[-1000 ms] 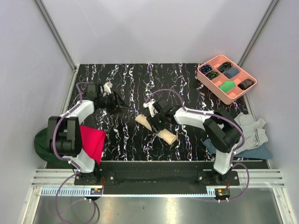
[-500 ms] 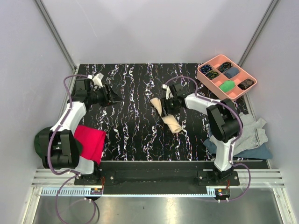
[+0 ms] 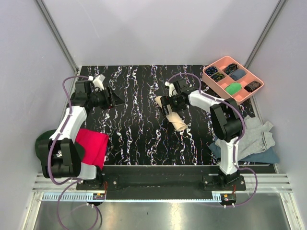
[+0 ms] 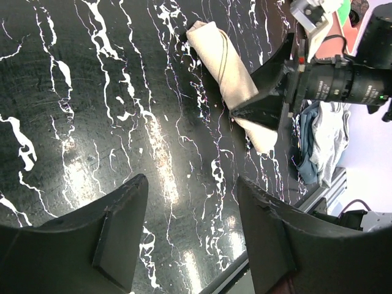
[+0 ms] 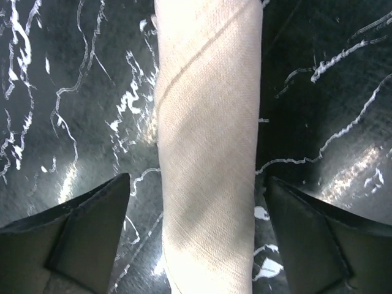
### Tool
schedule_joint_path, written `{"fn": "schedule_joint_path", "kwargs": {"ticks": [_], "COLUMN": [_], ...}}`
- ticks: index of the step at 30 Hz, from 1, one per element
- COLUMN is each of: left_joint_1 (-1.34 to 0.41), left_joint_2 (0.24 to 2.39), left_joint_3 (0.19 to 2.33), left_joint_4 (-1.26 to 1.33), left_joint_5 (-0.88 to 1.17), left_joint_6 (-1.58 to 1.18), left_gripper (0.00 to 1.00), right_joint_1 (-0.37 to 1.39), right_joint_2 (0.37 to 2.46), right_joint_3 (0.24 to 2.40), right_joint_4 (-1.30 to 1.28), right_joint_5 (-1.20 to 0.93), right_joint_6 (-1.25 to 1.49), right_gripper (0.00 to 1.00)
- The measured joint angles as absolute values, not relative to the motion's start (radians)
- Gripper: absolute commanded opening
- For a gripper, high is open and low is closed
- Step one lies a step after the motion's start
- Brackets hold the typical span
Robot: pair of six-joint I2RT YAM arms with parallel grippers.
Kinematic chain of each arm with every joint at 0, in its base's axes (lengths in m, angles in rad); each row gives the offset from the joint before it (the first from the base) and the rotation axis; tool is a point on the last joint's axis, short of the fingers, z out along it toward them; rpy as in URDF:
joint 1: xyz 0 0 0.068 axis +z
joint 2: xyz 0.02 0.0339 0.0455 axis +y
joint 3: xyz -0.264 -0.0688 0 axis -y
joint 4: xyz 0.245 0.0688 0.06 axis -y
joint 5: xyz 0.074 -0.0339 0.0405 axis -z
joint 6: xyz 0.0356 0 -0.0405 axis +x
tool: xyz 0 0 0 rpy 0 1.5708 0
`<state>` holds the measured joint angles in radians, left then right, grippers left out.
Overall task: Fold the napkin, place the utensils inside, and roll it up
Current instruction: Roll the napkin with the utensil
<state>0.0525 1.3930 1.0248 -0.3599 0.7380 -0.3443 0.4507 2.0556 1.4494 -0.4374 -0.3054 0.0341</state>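
On the black marbled table [image 3: 134,139] we see the napkin [image 3: 178,123], rolled into a tube right of centre. Its long axis runs diagonally from far-left to near-right. The right gripper [image 5: 197,179] straddles the roll's far half, jaws spread wide and clear of the cloth on both sides. The left gripper [image 4: 193,184], jaws apart and empty, hovers well to the left.

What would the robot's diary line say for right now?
napkin: rolled up, lying on table | right gripper: open, straddling napkin, gaps both sides | left gripper: open, empty, off to the side | utensils: not visible
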Motion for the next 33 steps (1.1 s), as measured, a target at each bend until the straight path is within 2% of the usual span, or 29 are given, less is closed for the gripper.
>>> {"fn": "schedule_joint_path", "kwargs": {"ticks": [7,13,16,17,19,25,33], "left_joint_1": [0.054,0.054,0.054,0.054,0.054,0.054,0.055], "left_joint_2": [1.368,1.257,1.151,1.112,1.007,0.754,0.622], "left_joint_3": [1.020,0.991,0.954,0.944,0.919,0.824,0.717], "left_joint_4": [-0.368,-0.364,-0.359,-0.357,-0.343,-0.290,-0.297], "left_joint_5": [0.733,0.702,0.672,0.662,0.625,0.517,0.413], "left_joint_6": [-0.335,-0.306,-0.292,-0.291,-0.292,-0.315,-0.365], "left_gripper": [0.69,0.75,0.83,0.95,0.99,0.99,0.99], "right_joint_1": [0.450,0.449,0.448,0.447,0.444,0.443,0.443], "right_joint_2": [2.015,1.855,1.706,1.645,1.494,1.233,1.214], "right_joint_3": [1.440,1.440,1.400,1.369,1.275,1.039,0.865], "right_joint_4": [-0.487,-0.495,-0.441,-0.409,-0.342,-0.203,-0.188], "right_joint_5": [-0.306,-0.275,-0.191,-0.156,-0.083,0.035,0.096], "right_joint_6": [0.002,0.009,0.052,0.068,0.102,0.137,0.156], "right_gripper": [1.00,1.00,1.00,1.00,1.00,1.00,1.00]}}
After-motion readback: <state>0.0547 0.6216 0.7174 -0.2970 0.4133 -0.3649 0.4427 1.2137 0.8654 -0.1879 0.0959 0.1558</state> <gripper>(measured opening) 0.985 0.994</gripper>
